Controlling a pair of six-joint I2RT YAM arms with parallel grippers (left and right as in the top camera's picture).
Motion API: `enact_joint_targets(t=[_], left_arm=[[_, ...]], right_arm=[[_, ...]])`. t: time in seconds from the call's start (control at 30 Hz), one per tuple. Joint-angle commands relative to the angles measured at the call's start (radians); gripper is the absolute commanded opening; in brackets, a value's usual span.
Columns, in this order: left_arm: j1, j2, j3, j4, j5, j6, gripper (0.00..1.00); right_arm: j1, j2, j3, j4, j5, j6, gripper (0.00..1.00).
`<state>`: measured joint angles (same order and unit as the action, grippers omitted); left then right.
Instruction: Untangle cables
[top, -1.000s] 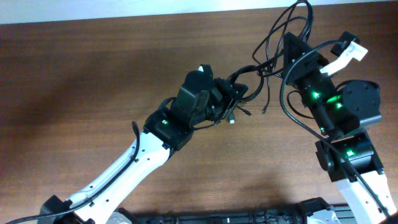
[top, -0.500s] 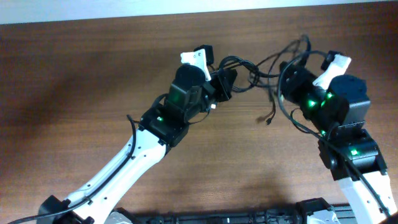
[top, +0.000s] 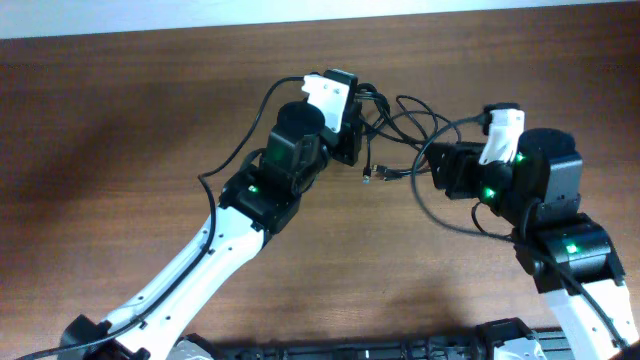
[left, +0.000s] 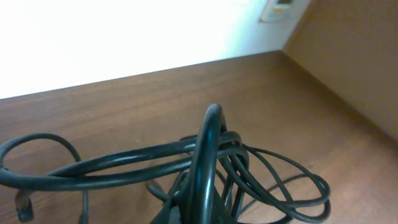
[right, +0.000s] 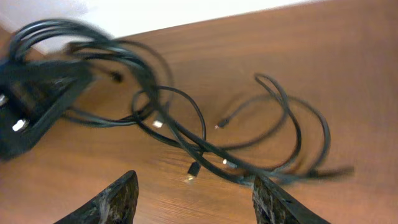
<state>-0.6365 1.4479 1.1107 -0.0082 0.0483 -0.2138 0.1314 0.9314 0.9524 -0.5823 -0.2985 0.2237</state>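
- Upper centre, overhead view: my left claw is clamped on the cables. A glossy loop arches across its lens, hiding the fingers.
- Centre: thin black cords sprawl in loops over the brown wood-grain table.
- Right: my right claw stands apart, empty, beside the tangle.

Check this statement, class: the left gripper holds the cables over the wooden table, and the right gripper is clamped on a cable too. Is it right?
Not quite: the right gripper is open and holds nothing, as the right wrist view shows. The rest stands: the left gripper holds the cables over the wooden table.
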Motion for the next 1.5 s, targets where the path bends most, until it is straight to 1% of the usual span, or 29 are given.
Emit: enact_joint_targets(t=[0.0,0.07,0.17,0.27,0.3,0.37,0.4,0.47,0.5,0.57,0.6,0.63,0.87,0.93,1.0,1.13,1.2,1.27,1.33,1.37,1.47], left_arm=[[0.005,-0.072,0.011,-0.009,0.205,0.060,0.00],[0.005,-0.081,0.011,-0.007,0.350,0.086,0.00],[0.005,-0.084,0.011,-0.002,0.508,0.100,0.00],[0.005,-0.084,0.011,-0.004,0.593,0.100,0.00],[0.005,-0.084,0.011,-0.004,0.596,0.100,0.00],[0.005,-0.084,0.011,-0.004,0.596,0.100,0.00],[0.005,-0.084,0.011,-0.003,0.596,0.100,0.00],[0.005,-0.084,0.011,-0.004,0.596,0.099,0.00],[0.005,-0.084,0.011,-0.003,0.596,0.099,0.00],[0.005,-0.084,0.011,-0.003,0.596,0.099,0.00],[0.005,-0.084,0.011,-0.003,0.596,0.099,0.00],[0.005,-0.084,0.011,-0.002,0.596,0.099,0.00],[0.005,-0.084,0.011,0.023,0.591,0.099,0.00],[0.005,-0.084,0.011,0.023,0.541,0.095,0.00],[0.005,-0.084,0.011,0.018,0.425,0.044,0.00],[0.015,-0.084,0.011,-0.045,0.075,-0.186,0.00],[0.031,-0.084,0.011,-0.100,-0.041,-0.270,0.00],[0.052,-0.084,0.011,-0.150,-0.084,-0.335,0.00],[0.073,-0.084,0.011,-0.188,-0.082,-0.382,0.00],[0.084,-0.084,0.011,-0.202,-0.081,-0.404,0.00],[0.103,-0.084,0.011,-0.207,-0.024,-0.407,0.00]], right_arm=[[-0.002,-0.038,0.009,0.025,-0.077,-0.351,0.57],[-0.002,-0.042,0.009,0.030,-0.077,-0.416,0.57],[-0.001,-0.042,0.009,0.035,-0.094,-0.467,0.57],[-0.001,-0.042,0.009,0.058,-0.175,-0.531,0.55],[-0.001,-0.042,0.009,0.067,-0.182,-0.534,0.53],[-0.001,-0.042,0.009,0.079,-0.188,-0.534,0.44],[-0.001,-0.042,0.009,0.082,-0.188,-0.534,0.38],[-0.001,-0.042,0.009,0.081,-0.196,-0.534,0.33],[-0.001,-0.042,0.009,0.082,-0.209,-0.534,0.28],[-0.001,-0.042,0.009,0.082,-0.229,-0.534,0.17],[-0.001,-0.042,0.009,0.081,-0.245,-0.534,0.08],[-0.001,-0.042,0.009,0.081,-0.256,-0.534,0.04],[-0.001,-0.042,0.009,0.071,-0.278,-0.534,0.04],[-0.001,-0.042,0.009,0.070,-0.277,-0.534,0.04],[-0.001,-0.042,0.009,0.070,-0.271,-0.533,0.04],[-0.001,-0.045,0.009,0.070,-0.265,-0.529,0.04],[-0.001,-0.045,0.009,0.070,-0.265,-0.529,0.04],[-0.001,-0.045,0.009,0.070,-0.264,-0.529,0.04],[-0.001,-0.045,0.009,0.071,-0.220,-0.504,0.04],[-0.001,-0.045,0.009,0.070,-0.170,-0.476,0.04],[-0.001,-0.045,0.009,0.069,0.023,-0.345,0.04]])
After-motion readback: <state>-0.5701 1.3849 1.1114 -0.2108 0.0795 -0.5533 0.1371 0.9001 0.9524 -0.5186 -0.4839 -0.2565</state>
